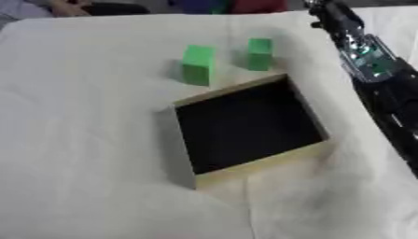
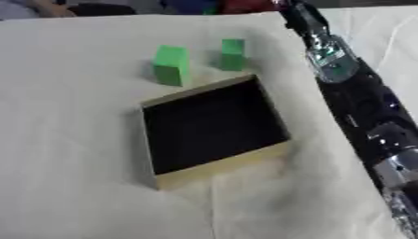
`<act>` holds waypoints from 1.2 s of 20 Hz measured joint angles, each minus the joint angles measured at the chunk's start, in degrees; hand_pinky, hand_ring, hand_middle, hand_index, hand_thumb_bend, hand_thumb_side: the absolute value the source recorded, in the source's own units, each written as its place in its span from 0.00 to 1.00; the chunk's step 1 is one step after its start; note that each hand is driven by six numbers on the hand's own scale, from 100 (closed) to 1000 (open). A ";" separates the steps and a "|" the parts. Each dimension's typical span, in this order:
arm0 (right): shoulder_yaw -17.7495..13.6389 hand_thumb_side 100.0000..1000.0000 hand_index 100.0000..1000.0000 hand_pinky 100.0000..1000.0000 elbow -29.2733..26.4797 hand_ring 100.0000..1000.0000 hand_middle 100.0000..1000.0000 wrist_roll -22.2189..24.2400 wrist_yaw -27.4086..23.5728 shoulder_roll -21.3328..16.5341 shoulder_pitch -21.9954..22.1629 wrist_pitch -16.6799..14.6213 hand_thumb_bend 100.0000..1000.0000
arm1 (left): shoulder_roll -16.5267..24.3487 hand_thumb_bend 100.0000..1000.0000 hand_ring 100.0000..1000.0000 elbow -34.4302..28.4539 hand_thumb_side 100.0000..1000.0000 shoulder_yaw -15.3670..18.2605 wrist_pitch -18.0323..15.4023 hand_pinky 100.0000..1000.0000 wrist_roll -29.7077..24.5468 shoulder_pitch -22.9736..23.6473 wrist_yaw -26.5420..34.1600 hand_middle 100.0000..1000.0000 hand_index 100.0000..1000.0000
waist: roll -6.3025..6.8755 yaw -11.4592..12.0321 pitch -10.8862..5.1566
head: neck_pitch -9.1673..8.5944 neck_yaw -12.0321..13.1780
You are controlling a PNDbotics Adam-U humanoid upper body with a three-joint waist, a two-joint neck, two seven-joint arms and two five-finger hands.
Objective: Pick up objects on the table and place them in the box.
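Fingers cannot be made out: only the right arm [image 2: 351, 98] runs along the right edge. Two green blocks [image 1: 197, 64] stand upright at upper centre, just above the box [image 1: 245, 125]. Better to approach from above, grasping the nearer block's flat sides.

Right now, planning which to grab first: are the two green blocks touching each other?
Apart. The left eye view shows cloth between the left green block and the right green block.

Soft, even light, faint shadows left of the blocks [image 1: 198, 64], everything slightly blurred.
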 measured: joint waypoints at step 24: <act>1.56 0.62 1.00 0.91 -1.83 0.99 0.92 16.11 33.56 2.75 -3.26 -11.69 0.52 | -0.04 0.23 0.67 0.00 0.85 -0.05 0.08 0.79 -0.23 -0.05 0.10 0.68 0.90 | -0.11 0.52 0.00 | 0.01 -0.68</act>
